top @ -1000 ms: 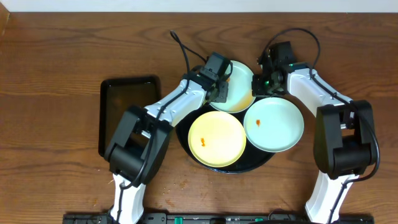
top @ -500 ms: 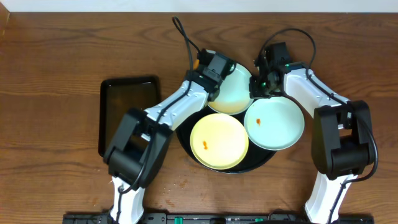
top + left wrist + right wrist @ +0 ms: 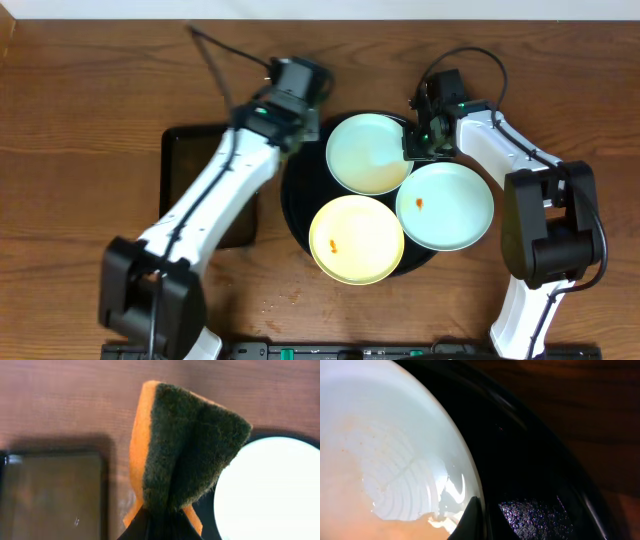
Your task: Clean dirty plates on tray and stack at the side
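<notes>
**Wooden table** [image 3: 90,90]: bears everything listed.

**Round black tray** [image 3: 298,195]: mid-table, carrying all three plates.

**Rectangular black tray** [image 3: 185,180]: just left of the round tray, partly under the left arm.

**Plates:**
- Back pale blue plate [image 3: 368,152]: tan film on its near side.
- Right pale blue plate [image 3: 445,205]: one orange spot; overlaps the tray's rim.
- Pale yellow plate [image 3: 357,240]: orange spot; sits at the front rim.

**Sponge** [image 3: 185,445]: orange with a dark green scouring face. Only the left wrist view shows it. It is folded and pinched in the left gripper [image 3: 159,525], above bare wood between the two trays.

**Right gripper** [image 3: 472,520]: clenched. Its wrist view and the overhead view show the tip at the back plate's rim; contact cannot be told.

**Left arm** [image 3: 200,205]: stretched diagonally to the tray's far-left edge.

**Right arm** [image 3: 495,138]: bent inward.
</notes>
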Tool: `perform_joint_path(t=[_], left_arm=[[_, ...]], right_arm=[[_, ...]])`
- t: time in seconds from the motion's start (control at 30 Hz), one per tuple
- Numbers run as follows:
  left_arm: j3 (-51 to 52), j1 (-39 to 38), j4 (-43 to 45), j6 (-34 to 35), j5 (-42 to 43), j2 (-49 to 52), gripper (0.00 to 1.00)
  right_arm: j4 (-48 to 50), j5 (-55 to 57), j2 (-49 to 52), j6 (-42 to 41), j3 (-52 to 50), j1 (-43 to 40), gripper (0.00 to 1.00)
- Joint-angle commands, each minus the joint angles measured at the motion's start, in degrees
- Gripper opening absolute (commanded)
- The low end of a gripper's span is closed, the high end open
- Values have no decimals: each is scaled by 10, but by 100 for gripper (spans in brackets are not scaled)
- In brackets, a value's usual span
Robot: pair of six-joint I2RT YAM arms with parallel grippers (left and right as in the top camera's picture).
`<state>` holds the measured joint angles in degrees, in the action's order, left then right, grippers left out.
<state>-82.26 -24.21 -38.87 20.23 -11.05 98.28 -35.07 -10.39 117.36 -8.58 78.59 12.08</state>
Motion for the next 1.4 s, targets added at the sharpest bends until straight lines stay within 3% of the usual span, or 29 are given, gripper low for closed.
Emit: perform_joint_path(t=[0.0,0.07,0.2,0.4,0.57,0.63,0.7,0.77,0.87,1.0,1.27,1.37], left_arm=[[-9,36,-49,15,72,-9,8],[-4,57,-82,15,72,-9,7],[13,113,-134,15,72,-9,7],[56,202,-137,11,78,-9,8],[114,249,-96,-26,146,-2,9],[140,257,-75,-26,145,-1,11],[156,259,-63,-26,145,-1,13],[163,259,-56,-26,145,-1,17],[163,259,-55,-26,145,-2,32],[162,259,-56,-26,145,-5,42],[159,259,-69,-26,186,-69,44],[159,259,-74,-26,186,-115,58]], right_arm=[[-1,17,8,28,4,-6,4],[-1,17,8,37,4,-6,16],[-2,-17,10,53,4,-9,25],[12,-103,31,28,4,-26,22],[15,-118,35,-5,4,-43,11],[14,-122,35,-6,4,-48,2],[12,-122,35,-6,4,-50,1],[14,-122,34,-6,4,-50,1],[14,-112,20,-6,5,-50,1],[13,-90,-15,-6,5,-47,1],[-3,52,-119,-5,5,-1,1],[-3,113,-153,1,5,24,1]])
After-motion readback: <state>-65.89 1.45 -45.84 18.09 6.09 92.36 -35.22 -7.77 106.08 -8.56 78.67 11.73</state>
